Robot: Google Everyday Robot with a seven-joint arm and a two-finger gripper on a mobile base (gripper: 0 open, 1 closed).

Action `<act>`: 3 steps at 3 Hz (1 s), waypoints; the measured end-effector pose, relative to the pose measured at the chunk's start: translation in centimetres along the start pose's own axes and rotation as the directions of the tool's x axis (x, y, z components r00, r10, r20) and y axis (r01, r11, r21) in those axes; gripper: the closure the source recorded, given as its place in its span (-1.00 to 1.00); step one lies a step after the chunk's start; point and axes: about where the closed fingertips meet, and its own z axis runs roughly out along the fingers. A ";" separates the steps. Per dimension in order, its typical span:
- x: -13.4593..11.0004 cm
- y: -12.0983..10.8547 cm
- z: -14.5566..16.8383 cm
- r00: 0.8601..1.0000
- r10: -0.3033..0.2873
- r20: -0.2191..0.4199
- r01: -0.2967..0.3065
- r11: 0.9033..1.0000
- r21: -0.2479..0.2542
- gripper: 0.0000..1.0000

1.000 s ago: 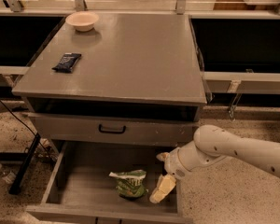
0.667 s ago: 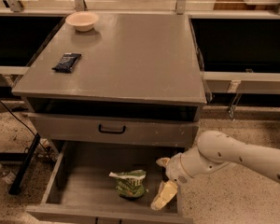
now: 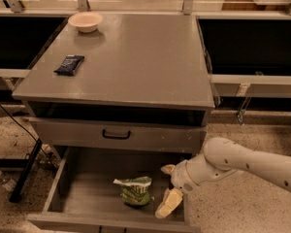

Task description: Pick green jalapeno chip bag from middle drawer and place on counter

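The green jalapeno chip bag (image 3: pixel 134 191) lies on the grey floor of the open middle drawer (image 3: pixel 82 193), near its front middle, whitish top upward. My gripper (image 3: pixel 167 187) hangs inside the drawer just right of the bag, one fingertip by the back and one near the front wall. Its fingers are spread open and hold nothing. The white arm reaches in from the right. The counter (image 3: pixel 136 57) is the wide grey top above.
A small dark packet (image 3: pixel 69 64) lies on the counter's left side. A pale bowl (image 3: pixel 85 21) stands at its back left. The drawer front with a black handle (image 3: pixel 116 134) sits above the open drawer. Black cables and a stand leg lie on the floor at left.
The arm and gripper have shifted slightly lower and toward the drawer's front. The bag has not moved.
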 end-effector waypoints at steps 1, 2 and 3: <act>-1.3 -2.3 2.8 0.999 -0.002 0.053 0.004 0.999 -0.034 -1.00; -1.3 -2.2 2.9 0.999 -0.003 0.053 0.005 0.999 -0.035 -1.00; -1.3 0.1 4.2 0.997 -0.035 0.063 0.039 0.997 -0.064 -1.00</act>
